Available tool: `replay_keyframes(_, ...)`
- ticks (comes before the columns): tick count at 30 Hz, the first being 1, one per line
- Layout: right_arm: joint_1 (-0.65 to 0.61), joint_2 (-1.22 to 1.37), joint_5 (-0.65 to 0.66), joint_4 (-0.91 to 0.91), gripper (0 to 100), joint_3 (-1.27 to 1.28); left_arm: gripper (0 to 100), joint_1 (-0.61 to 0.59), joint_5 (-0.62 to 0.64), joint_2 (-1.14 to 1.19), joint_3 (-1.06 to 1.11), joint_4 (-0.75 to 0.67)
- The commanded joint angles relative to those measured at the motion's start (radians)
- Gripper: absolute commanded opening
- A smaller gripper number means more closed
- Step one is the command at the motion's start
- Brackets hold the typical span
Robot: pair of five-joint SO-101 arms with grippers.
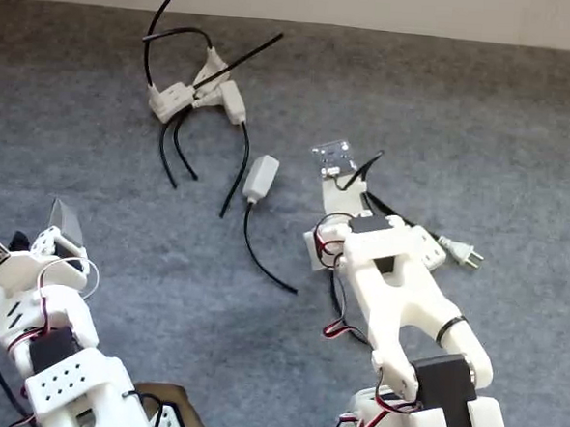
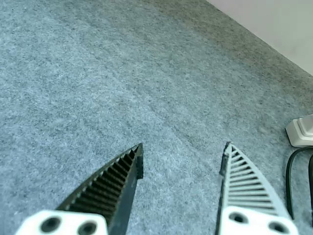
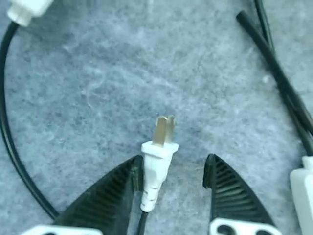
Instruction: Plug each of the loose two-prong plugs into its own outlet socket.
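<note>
Straddling the 2-prong plug [image 3: 157,164] on the carpet [image 3: 98,98] with right gripper [image 3: 174,162] spread, touching it with 1 finger. Probably light, stiff, slippery: advising gripping its moulded body. Holding left gripper [image 2: 184,147] spread, unloaded.

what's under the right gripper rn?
A white two-prong plug on grey carpet, between the open fingers of the right gripper, right beside one. Its cord runs back underneath, mostly hidden.

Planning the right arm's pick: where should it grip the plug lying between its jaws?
Probably the white body of the plug, behind the prongs, coming from the cord end with jaws across its sides. It lies flat, prongs pointing away from the right gripper, so they are left free to insert.
</note>
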Motion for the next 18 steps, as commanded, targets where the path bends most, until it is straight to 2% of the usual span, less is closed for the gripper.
replay_keyframes(1,0.013,0.047,-0.011,-0.016,20.5,-0.027,26,0.013,0.006,-0.012,-0.021,-0.009)
replay_keyframes(4,0.013,0.136,-0.012,-0.01,19.3,-0.084,26,0.012,0.006,-0.012,-0.021,-0.009)
replay_keyframes(8,0.015,0.168,-0.012,-0.01,11.2,-0.12,26,0.012,0.006,-0.012,-0.021,-0.009)
replay_keyframes(18,0.041,0.168,-0.008,-0.008,10.4,-0.122,26,0.012,0.006,-0.012,-0.021,-0.009)
